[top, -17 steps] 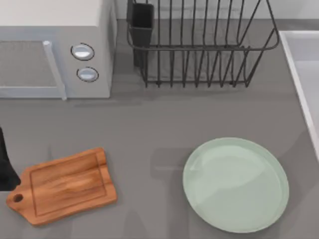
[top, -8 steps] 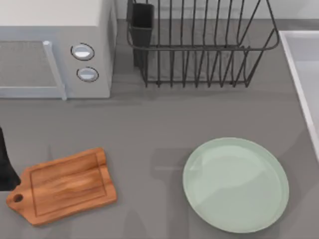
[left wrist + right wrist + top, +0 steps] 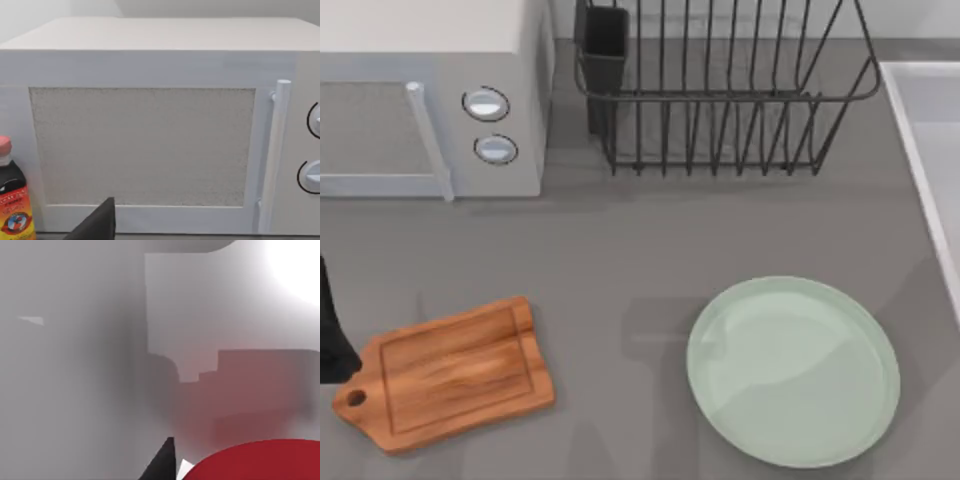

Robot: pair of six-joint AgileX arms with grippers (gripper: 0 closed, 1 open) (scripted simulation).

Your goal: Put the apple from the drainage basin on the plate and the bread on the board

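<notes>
Top view: plate (image 3: 793, 371) is sitting bare at front right, board (image 3: 448, 372) lying bare at front left with its handle pointing to the table's left edge, so both drop spots are waiting and neither item is delivered yet. The basin's pale rim (image 3: 920, 160) is running along the right edge, past a wire dish rack (image 3: 720, 90); microwave (image 3: 430, 95) at back left. Left arm is parked at the left edge beside the board, showing as a dark sliver (image 3: 330, 335).

Left wrist view: camera is facing the microwave door (image 3: 142, 145), a sauce bottle (image 3: 14, 200) standing just beside it. One dark finger tip (image 3: 97, 225) is poking in; finger spread cannot be told.

Right wrist view: right gripper is hanging low inside the grey basin (image 3: 75, 365), very near the apple (image 3: 255, 460), with red reflecting on the wall behind. One dark finger tip (image 3: 162, 462) is just beside the fruit; whether it is gripping cannot be told. Looks like the apple pick is underway. Bread isn't located.
</notes>
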